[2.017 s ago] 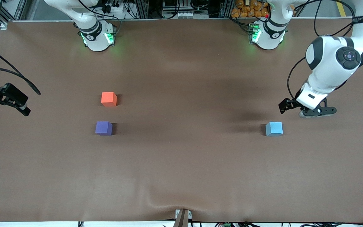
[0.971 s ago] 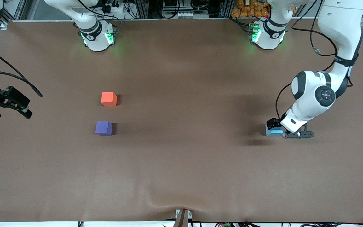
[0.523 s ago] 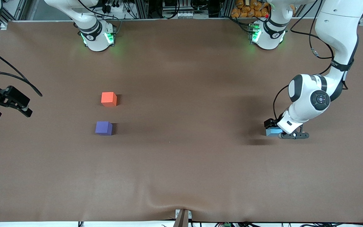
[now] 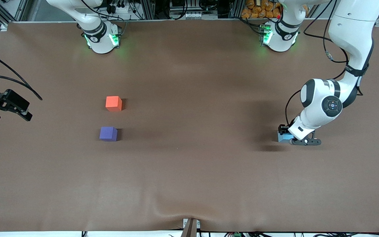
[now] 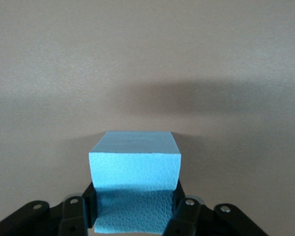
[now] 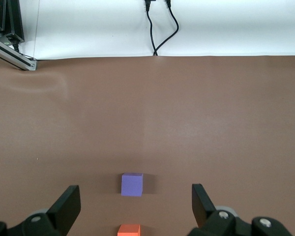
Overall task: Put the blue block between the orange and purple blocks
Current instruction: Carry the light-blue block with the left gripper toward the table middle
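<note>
Left gripper (image 4: 286,135) down at table, fingers (image 5: 184,209) clamped on blue block (image 5: 135,169) at left arm's end; block mostly hidden in front view. Right gripper (image 6: 135,206) spread wide, empty, waiting at right arm's end; orange block (image 6: 129,230) cut off there, purple block (image 4: 108,134) farther from camera.

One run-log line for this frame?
left gripper: shut on blue block, on table | right gripper: open, waiting | orange block, purple block: untouched

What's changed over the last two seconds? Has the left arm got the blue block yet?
The left end effector came down from above the table onto the blue block and shut on it; the block still sits on the table. The orange block, purple block and waiting, open right end effector stayed put.
</note>
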`<action>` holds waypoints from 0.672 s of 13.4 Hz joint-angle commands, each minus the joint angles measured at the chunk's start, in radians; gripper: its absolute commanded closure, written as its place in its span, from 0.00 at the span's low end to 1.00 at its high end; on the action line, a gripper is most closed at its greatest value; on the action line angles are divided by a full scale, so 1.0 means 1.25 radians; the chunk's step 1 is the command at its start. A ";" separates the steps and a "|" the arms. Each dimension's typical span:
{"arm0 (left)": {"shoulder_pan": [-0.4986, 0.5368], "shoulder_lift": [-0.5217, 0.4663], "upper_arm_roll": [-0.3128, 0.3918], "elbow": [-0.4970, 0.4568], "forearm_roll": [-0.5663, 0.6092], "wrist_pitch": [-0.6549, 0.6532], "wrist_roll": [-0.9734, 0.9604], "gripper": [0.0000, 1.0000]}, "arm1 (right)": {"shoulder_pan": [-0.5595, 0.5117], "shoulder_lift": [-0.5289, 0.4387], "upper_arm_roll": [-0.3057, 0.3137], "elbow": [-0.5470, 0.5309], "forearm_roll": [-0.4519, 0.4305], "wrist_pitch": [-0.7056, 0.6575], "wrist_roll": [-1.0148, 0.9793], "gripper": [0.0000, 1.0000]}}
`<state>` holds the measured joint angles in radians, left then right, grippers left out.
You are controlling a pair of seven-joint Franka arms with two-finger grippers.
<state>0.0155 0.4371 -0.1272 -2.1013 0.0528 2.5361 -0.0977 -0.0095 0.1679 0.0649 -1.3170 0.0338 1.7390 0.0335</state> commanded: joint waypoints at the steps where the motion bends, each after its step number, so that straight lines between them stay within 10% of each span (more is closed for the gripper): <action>1: -0.039 -0.011 -0.004 0.016 0.009 -0.003 0.006 1.00 | -0.013 -0.002 0.007 0.010 0.004 -0.013 -0.008 0.00; 9: -0.217 0.013 -0.007 0.265 -0.003 -0.243 -0.103 1.00 | -0.011 -0.003 0.012 0.012 0.007 -0.060 -0.008 0.00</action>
<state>-0.2064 0.4290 -0.1421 -1.8383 0.0522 2.2737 -0.1849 -0.0112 0.1676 0.0674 -1.3165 0.0348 1.6969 0.0335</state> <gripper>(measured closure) 0.463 0.000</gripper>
